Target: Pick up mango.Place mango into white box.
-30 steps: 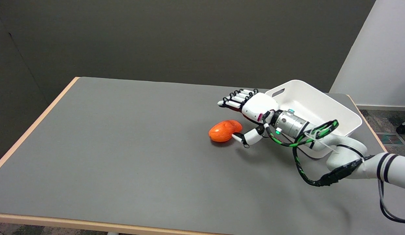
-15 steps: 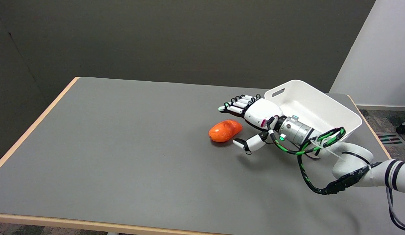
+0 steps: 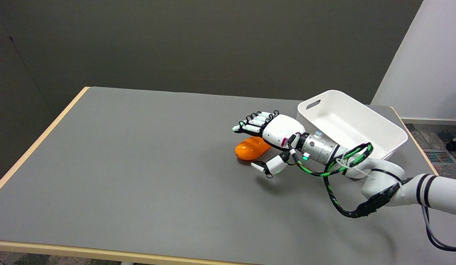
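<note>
An orange-red mango [image 3: 249, 149] lies on the grey table [image 3: 139, 165], right of centre. My right hand [image 3: 270, 136] hovers over the mango's right end with its fingers stretched out to the left above the fruit and its thumb [image 3: 267, 167] spread below and in front of it. The hand holds nothing, and part of the mango is hidden under the palm. The white box [image 3: 351, 125] stands at the table's far right, flat on the table, with nothing inside and a handle slot in its left wall.
My right arm [image 3: 397, 184] reaches in from the lower right, with a green-and-black cable looped near the wrist in front of the box. A wooden edge runs along the table's left and near sides.
My right hand stayed by the mango's right end, then came left over it. The mango has stayed in place.
</note>
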Tool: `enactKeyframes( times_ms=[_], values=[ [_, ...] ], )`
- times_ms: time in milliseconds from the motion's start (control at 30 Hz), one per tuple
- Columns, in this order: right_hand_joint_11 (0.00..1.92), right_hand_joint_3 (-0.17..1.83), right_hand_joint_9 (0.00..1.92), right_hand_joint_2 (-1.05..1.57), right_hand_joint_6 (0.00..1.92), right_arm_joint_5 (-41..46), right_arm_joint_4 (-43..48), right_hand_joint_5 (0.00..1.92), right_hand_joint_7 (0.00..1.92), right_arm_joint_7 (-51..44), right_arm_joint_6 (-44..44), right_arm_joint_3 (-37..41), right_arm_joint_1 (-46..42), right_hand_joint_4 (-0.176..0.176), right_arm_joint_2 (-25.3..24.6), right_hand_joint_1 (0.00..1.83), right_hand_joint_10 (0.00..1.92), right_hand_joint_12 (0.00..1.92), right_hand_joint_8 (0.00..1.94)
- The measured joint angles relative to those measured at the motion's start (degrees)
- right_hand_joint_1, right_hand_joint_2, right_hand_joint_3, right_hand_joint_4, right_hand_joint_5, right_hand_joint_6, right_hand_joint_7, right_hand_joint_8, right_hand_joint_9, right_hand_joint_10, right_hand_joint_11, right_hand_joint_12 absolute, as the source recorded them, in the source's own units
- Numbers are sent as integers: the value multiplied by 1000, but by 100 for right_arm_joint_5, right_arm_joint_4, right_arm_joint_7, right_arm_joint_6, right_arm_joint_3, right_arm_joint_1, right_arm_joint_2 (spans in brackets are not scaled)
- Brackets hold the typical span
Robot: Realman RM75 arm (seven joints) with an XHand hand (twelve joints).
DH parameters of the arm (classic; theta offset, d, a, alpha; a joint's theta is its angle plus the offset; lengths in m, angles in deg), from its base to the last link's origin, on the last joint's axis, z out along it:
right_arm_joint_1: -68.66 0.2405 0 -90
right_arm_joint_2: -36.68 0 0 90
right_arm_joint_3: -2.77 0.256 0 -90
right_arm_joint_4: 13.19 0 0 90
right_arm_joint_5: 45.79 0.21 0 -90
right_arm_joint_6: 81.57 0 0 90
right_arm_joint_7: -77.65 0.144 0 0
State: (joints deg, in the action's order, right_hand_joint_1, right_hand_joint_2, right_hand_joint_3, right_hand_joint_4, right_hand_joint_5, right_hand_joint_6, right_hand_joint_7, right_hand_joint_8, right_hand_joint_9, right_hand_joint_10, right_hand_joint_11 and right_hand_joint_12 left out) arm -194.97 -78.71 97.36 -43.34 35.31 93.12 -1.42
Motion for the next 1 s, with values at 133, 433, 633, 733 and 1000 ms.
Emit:
enactKeyframes(
  times_ms=[133, 433, 633, 733, 1000],
  values=[
    [234, 971, 256, 584, 367, -1, 151, 146, 252, 50, 24, -191, 157, 99, -100, 493, 625, 1286, 314],
    [199, 997, 247, 580, 382, -1, 601, 132, 237, 124, 65, -423, 396, 98, -297, 515, 628, 1259, 325],
    [196, 1004, 254, 593, 381, -1, 977, 132, 243, 147, 69, -492, 540, 95, -429, 570, 631, 1254, 331],
    [203, 1008, 267, 606, 397, -1, 1152, 151, 257, 155, 76, -508, 604, 95, -483, 610, 644, 1261, 344],
    [243, 1007, 322, 639, 472, 2, 1455, 210, 319, 160, 99, -530, 711, 103, -570, 720, 711, 1296, 402]
  ],
)
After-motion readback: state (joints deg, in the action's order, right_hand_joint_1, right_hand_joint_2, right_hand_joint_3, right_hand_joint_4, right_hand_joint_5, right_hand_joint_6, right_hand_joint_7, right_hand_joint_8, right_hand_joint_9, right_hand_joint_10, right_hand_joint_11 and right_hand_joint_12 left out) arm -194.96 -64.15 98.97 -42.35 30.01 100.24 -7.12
